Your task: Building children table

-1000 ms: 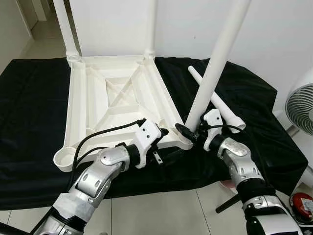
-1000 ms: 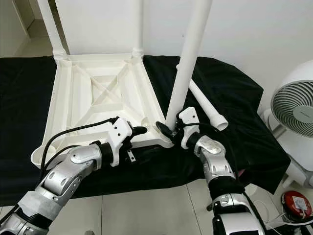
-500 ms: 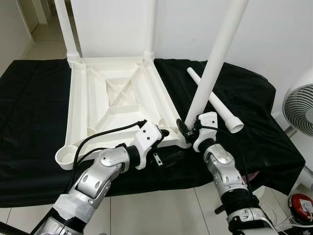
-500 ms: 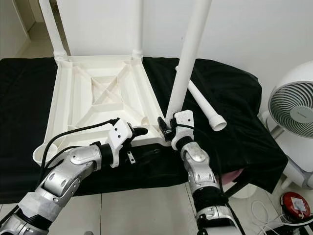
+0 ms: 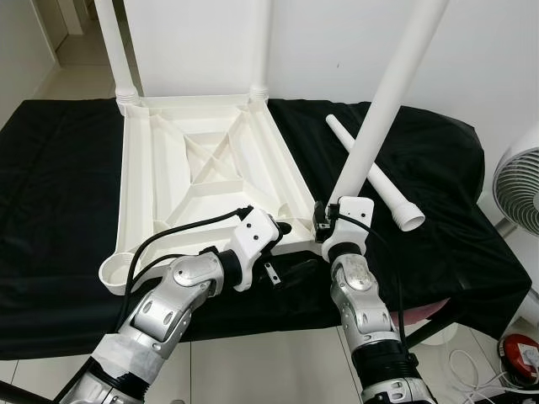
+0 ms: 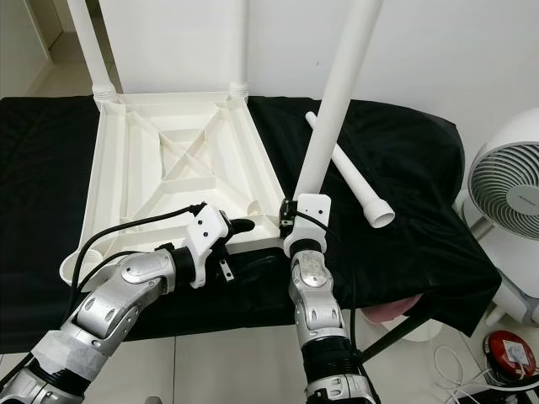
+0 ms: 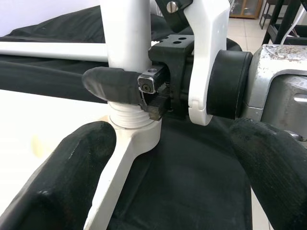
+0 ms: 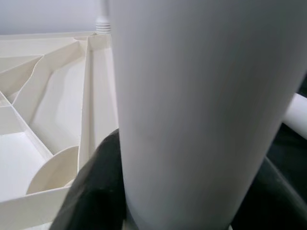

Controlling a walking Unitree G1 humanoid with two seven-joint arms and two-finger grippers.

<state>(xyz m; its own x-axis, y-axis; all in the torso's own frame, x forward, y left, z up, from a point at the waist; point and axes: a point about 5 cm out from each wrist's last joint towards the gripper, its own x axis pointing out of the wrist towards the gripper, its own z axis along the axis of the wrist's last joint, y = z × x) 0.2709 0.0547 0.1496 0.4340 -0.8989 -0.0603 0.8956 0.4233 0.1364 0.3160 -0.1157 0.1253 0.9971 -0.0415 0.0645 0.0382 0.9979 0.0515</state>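
Observation:
The white tabletop (image 5: 152, 168) lies upside down on a black cloth, with two legs (image 5: 114, 42) standing in its far corners. My right gripper (image 5: 324, 220) is shut on a third white leg (image 5: 383, 101) just above its lower end. That leg's threaded end (image 7: 127, 120) sits at the near right corner socket and the leg leans to the right. My left gripper (image 5: 290, 251) is open, its fingers (image 7: 72, 163) straddling that corner without touching it. A fourth leg (image 5: 396, 202) lies loose on the cloth to the right.
The near left corner socket (image 5: 118, 271) holds no leg. A white fan (image 5: 518, 189) stands at the right beyond the cloth's edge, and a red object (image 5: 518, 347) lies on the tiled floor below it. A white wall is behind.
My right arm has swung in to the left under the leg, turning the gripper while the leg's lower end stayed at the corner socket. My left gripper has stayed put.

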